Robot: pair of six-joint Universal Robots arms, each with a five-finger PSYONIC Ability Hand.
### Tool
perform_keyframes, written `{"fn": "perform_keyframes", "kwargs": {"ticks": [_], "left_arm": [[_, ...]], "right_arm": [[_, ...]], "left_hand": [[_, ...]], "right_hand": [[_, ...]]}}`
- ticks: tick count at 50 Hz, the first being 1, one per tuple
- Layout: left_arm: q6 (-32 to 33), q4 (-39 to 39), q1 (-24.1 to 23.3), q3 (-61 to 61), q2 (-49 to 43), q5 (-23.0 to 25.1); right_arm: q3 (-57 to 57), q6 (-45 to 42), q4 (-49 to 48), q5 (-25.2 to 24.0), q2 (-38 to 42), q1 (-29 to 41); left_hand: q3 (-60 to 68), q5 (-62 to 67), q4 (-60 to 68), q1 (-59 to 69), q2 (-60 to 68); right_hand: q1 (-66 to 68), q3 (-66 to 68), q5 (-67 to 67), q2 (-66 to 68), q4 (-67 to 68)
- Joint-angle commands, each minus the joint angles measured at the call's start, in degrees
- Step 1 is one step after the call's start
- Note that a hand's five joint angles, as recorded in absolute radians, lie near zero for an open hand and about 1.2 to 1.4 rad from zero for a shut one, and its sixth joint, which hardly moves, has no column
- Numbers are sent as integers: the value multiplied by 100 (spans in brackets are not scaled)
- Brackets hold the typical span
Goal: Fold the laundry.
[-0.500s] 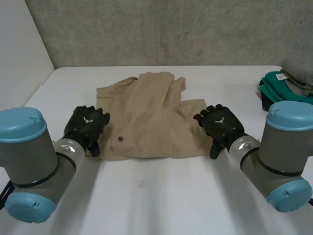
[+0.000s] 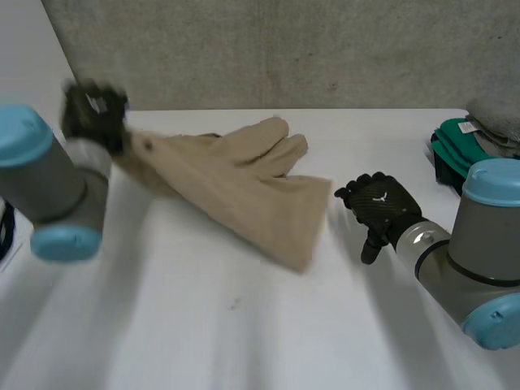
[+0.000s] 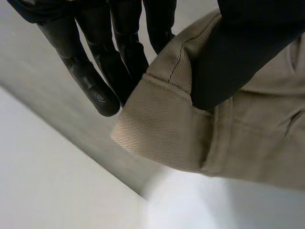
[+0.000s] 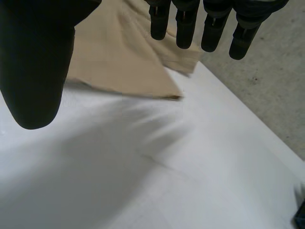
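Left hand (image 2: 93,110) clamped on a hemmed corner of the tan garment (image 2: 236,187), thumb pinching cloth against fingers, held up off the tabletop (image 2: 244,341). Cloth hangs slack from that hand, sloping down toward my right hand (image 2: 378,207), which is just beside the trailing corner, fingers apart, holding nothing. I judge it light, soft and floppy; the thick hems should give the surest hold, so I'd take that free corner
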Motion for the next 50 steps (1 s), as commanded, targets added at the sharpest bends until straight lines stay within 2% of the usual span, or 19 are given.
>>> {"fn": "perform_keyframes", "kwargs": {"ticks": [1,6,10,11,14,17,18,19,21,22,26,29,30,31,34,37,42,45,50], "left_arm": [[-165,958,-245,1372,324,344],[-376,775,-693,2278,-53,705],[-718,29,-1141,2499,-571,1126],[-902,-364,-1289,2455,-755,1379],[-1166,-807,-1431,2236,-1020,1741],[-1465,-1203,-1581,1797,-1205,2408],[-1518,-1212,-1624,1674,-1214,2637],[-1536,-1160,-1695,1429,-1223,2909],[-1493,-1037,-1739,1199,-1197,3130],[-1466,-975,-1757,1102,-1162,3157],[-1317,-527,-1722,637,-776,2824],[-1229,-342,-1599,285,-266,2157],[-1203,-342,-1581,197,-143,1964],[-1167,-368,-1511,5,119,1544],[-1158,-560,-1423,-426,603,910],[-1167,-956,-1388,-822,929,539],[-1176,-2079,-1265,-1621,1387,266],[-1220,-2598,-1055,-2017,1536,196],[-1395,-2935,-624,-2501,1651,116]], "right_arm": [[-34,35,56,41,-108,-27],[-43,87,100,50,-187,-106],[-43,123,117,50,-275,-220],[-43,140,117,32,-301,-273],[-52,149,117,15,-328,-352],[-43,149,117,-12,-310,-449],[-43,149,109,-20,-293,-475],[-52,149,91,-38,-284,-510],[-61,123,91,-73,-249,-537],[-70,123,100,-82,-223,-546],[-105,114,152,-240,-196,-528],[-166,61,188,-451,-222,-458],[-192,26,205,-529,-231,-432],[-245,-78,275,-713,-275,-371],[-324,-281,433,-986,-380,-265],[-517,-624,679,-1408,-389,-80],[-1157,-923,943,-1822,5,288],[-1667,-941,1057,-1822,417,587],[-2503,-1020,1076,-1787,1156,983]], "left_hand": [[1296,1369,1162,1387,1180],[1296,1369,1162,1387,1180],[1296,1369,1162,1387,1180],[1296,1369,1162,1387,1180],[1296,1369,1162,1387,1180],[-444,-371,-579,-354,-560],[-1484,-1411,-1618,-1393,-1599],[-3226,-3153,-3360,-3135,-3342],[-4734,-4661,-4868,-4643,-4849],[-5057,-4984,-5191,-4966,-5173],[-5497,-5424,-5632,-5407,-5613],[-5498,-5425,-5632,-5407,-5613],[-5498,-5425,-5632,-5407,-5613],[-5498,-5425,-5632,-5407,-5613],[-5297,-5224,-5432,-5207,-5413],[-4977,-4904,-5111,-4886,-5093],[-4775,-4702,-4909,-4684,-4891],[-4573,-4500,-4707,-4482,-4688],[-4438,-4365,-4572,-4347,-4554]], "right_hand": [[-287,-195,-200,-207,-214],[-287,-195,-200,-207,-214],[-287,-195,-200,-207,-214],[-287,-195,-200,-207,-214],[-287,-195,-200,-207,-214],[-287,-195,-200,-207,-214],[-287,-195,-200,-207,-214],[-287,-195,-200,-207,-214],[-287,-195,-200,-207,-214],[-287,-195,-200,-207,-214],[-287,-195,-200,-207,-214],[-236,-144,-149,-157,-164],[-203,-111,-116,-123,-131],[-36,56,51,43,36],[250,342,338,330,323],[822,914,909,902,894],[1645,1737,1732,1724,1717],[1916,2008,2003,1996,1988],[2119,2211,2206,2198,2191]]}}
